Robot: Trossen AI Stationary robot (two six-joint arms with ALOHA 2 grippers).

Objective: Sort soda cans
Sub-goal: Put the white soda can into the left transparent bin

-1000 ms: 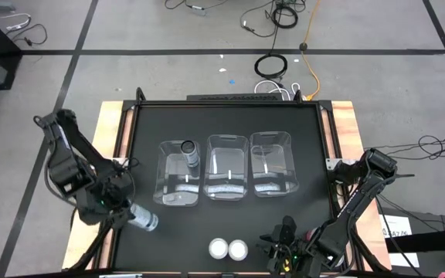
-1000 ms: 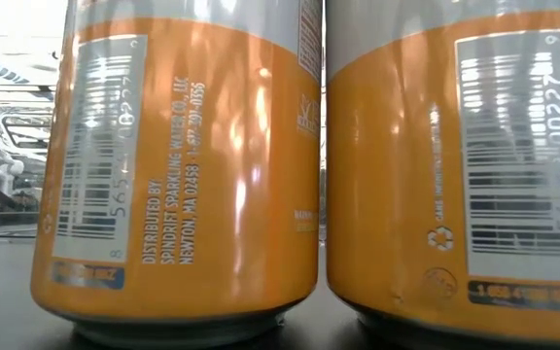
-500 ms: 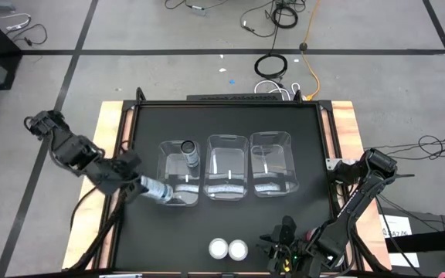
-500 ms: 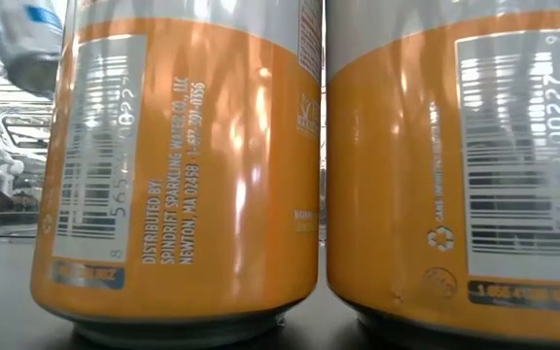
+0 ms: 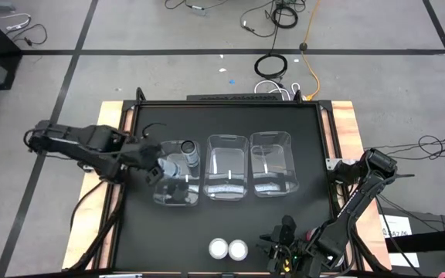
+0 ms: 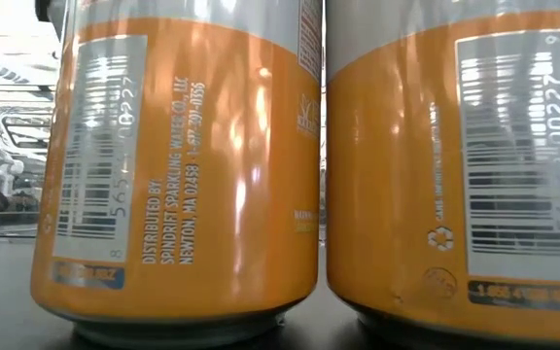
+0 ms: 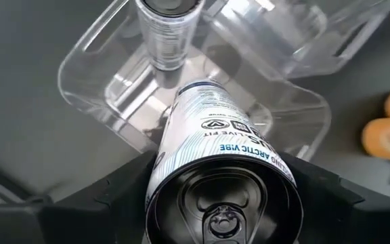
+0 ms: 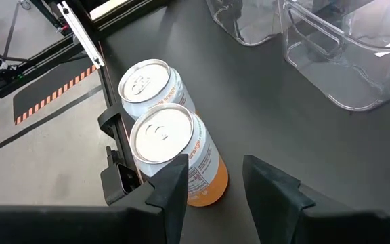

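Observation:
My left gripper (image 5: 159,164) is shut on a silver-grey soda can (image 7: 212,146) with white and blue print and hangs over the left clear bin (image 5: 178,193). A silver-white can with a dark lid stands upright on its base in that bin's far end. Two orange soda cans (image 5: 219,249) (image 5: 238,249) stand side by side on their bases at the table's near edge and fill the low view (image 6: 173,175). My right gripper (image 8: 215,183) waits open just right of them, with nothing between its fingers. My left gripper pinches the can's side wall near its top end (image 7: 162,169) between its two fingers (image 7: 124,193), one on each side. They come at it steeply from above. The can is lifted clear and tilted, its bottom end pointing down into the left bin.
Two more clear bins, middle (image 5: 227,188) and right (image 5: 273,184), stand in a row with the left one at the black table's centre. The table's wooden rim (image 5: 110,131) borders it on the left, and cables lie on the floor beyond the far edge.
My left gripper has swung with the can from the table's near left corner toward the right and the far edge, and now hangs over the left bin. It turned as it went, and the can stayed lifted and tilted in the hold.

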